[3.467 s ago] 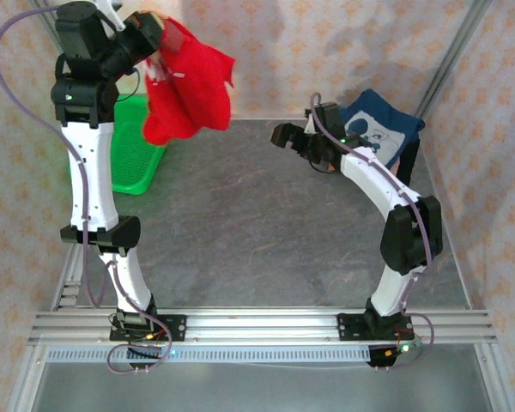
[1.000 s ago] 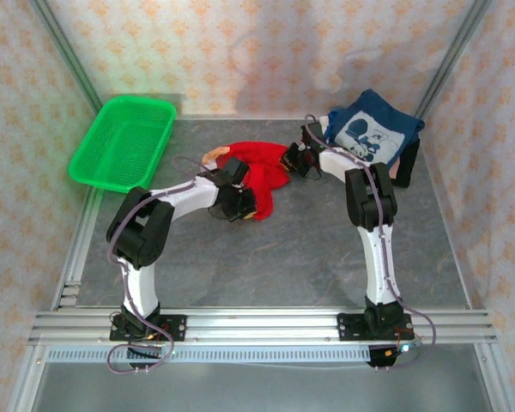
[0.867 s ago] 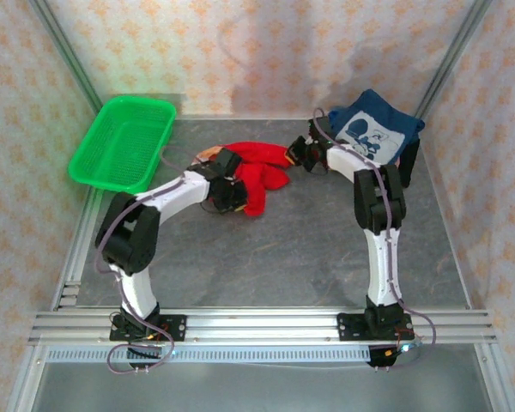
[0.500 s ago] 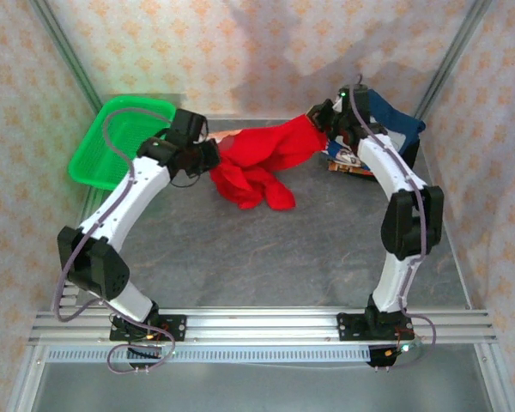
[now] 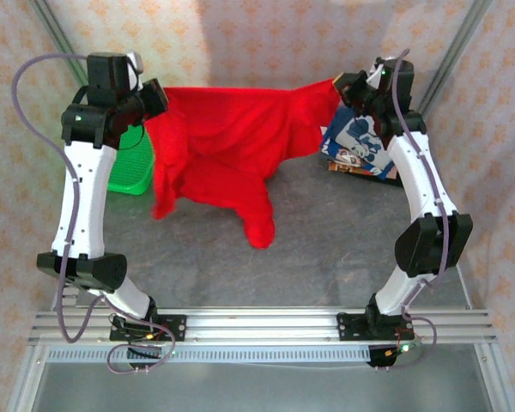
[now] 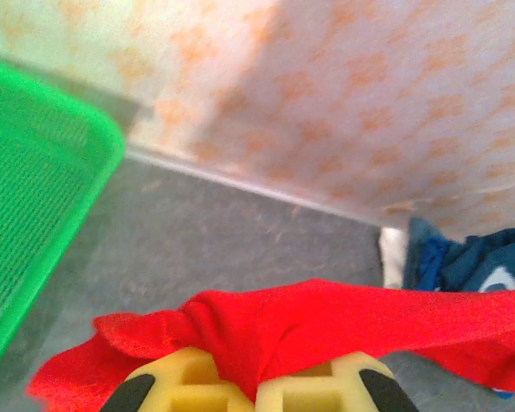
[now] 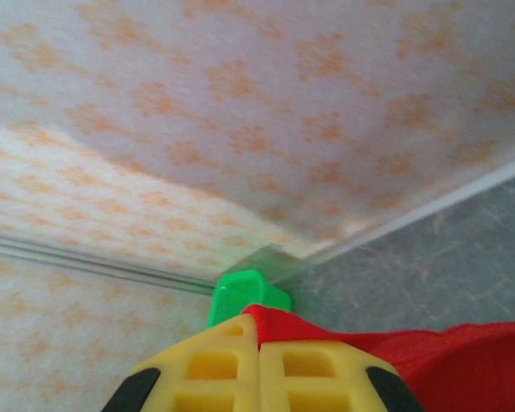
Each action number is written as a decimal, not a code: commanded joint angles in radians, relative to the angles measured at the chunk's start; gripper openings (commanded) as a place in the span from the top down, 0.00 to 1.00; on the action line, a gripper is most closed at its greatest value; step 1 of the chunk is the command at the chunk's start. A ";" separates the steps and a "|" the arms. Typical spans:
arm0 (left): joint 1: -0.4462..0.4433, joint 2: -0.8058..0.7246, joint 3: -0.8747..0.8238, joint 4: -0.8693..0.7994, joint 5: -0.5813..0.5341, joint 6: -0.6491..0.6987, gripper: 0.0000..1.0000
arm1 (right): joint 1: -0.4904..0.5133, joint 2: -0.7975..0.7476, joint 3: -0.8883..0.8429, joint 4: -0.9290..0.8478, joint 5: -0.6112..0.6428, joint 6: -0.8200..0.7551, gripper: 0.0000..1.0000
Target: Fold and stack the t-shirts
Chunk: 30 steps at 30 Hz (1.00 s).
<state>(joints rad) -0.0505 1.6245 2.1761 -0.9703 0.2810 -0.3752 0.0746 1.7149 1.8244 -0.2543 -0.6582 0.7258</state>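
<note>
Left gripper (image 5: 157, 101) and right gripper (image 5: 337, 86) are each clamped on an edge of the red tee (image 5: 223, 137), which hangs stretched between them above the table (image 5: 326, 232). Pulling wider could slip a pinch; lowering unevenly could bunch it. The navy tee (image 5: 360, 142) has a print with no legible words

The top camera looks down over the whole counter (image 5: 326, 249) from behind. Both wrist cameras face the back wall (image 7: 283, 86), close on the red t-shirt (image 6: 326, 326) all three share.

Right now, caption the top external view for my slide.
Left claw and right claw hold the red t-shirt stretched aloft.
</note>
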 commanded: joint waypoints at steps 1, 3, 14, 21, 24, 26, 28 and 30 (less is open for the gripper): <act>0.006 0.037 0.109 -0.028 0.026 0.054 1.00 | -0.017 -0.035 0.125 -0.004 -0.040 0.008 1.00; 0.012 0.049 0.163 -0.028 0.026 0.063 1.00 | -0.018 -0.028 0.190 -0.025 -0.053 -0.001 1.00; 0.032 -0.038 0.036 0.057 0.071 0.085 1.00 | -0.021 -0.044 0.267 -0.110 -0.072 -0.058 1.00; 0.032 -0.217 -0.415 0.132 0.108 0.028 1.00 | -0.021 -0.202 -0.014 -0.181 -0.065 -0.109 1.00; 0.032 -0.315 -0.641 0.149 0.117 0.008 1.00 | -0.021 -0.297 -0.160 -0.259 -0.057 -0.140 1.00; 0.032 -0.379 -0.776 0.158 0.139 0.001 1.00 | -0.021 -0.363 -0.252 -0.311 -0.054 -0.158 1.00; 0.032 -0.414 -0.891 0.168 0.183 -0.016 1.00 | -0.021 -0.410 -0.313 -0.367 -0.034 -0.189 1.00; 0.031 -0.420 -0.982 0.159 0.192 -0.048 1.00 | -0.021 -0.426 -0.348 -0.422 -0.004 -0.219 1.00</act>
<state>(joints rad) -0.0299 1.2324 1.2701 -0.8433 0.4332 -0.3775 0.0643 1.3407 1.5024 -0.5915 -0.7094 0.5735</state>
